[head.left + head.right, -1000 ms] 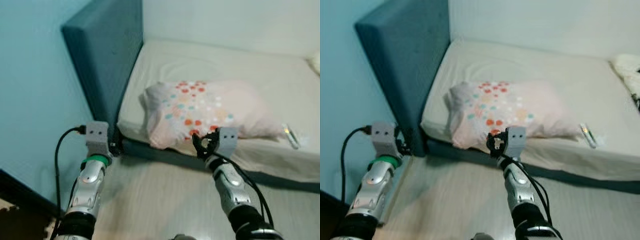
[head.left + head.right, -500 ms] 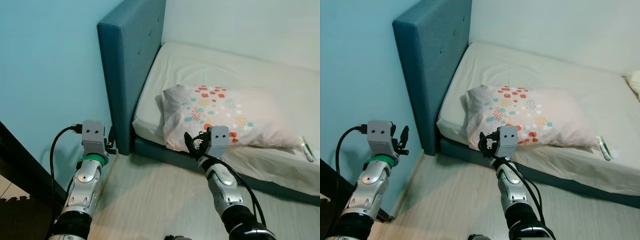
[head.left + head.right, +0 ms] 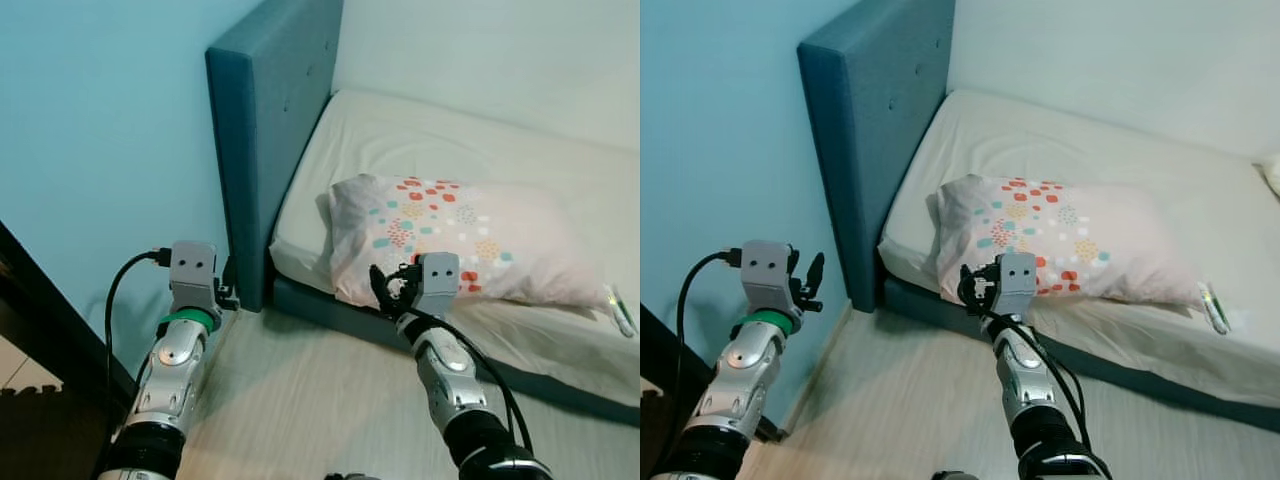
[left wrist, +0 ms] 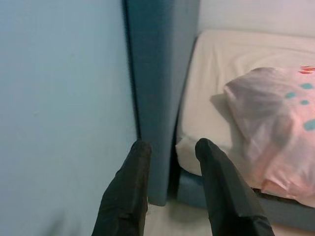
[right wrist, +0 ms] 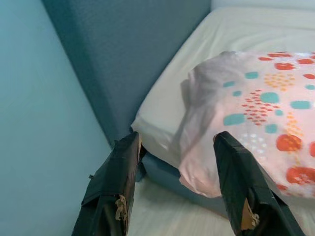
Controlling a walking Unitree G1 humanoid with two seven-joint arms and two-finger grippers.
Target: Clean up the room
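Note:
A pink pillow (image 3: 470,235) with red and teal dots lies on the cream mattress (image 3: 420,130), close to the bed's near edge. My right gripper (image 3: 390,287) is held up over the floor just in front of the pillow's near corner (image 5: 231,128), open, with nothing between its fingers (image 5: 118,182). My left gripper (image 3: 810,282) is raised beside the teal headboard (image 3: 270,130), open and empty, aimed at the headboard's end (image 4: 157,93). A small white and green object (image 3: 1215,308) lies on the mattress to the right of the pillow.
A light blue wall (image 3: 90,130) runs along the left, with a dark furniture edge (image 3: 40,340) at its foot. Pale wooden floor (image 3: 300,400) lies before the bed's teal base (image 3: 330,312). Another white cushion (image 3: 1272,172) peeks in at the far right.
The camera has shifted, so the bed and headboard sit differently in the picture and the blur is gone. Both arms keep the same raised pose with open fingers.

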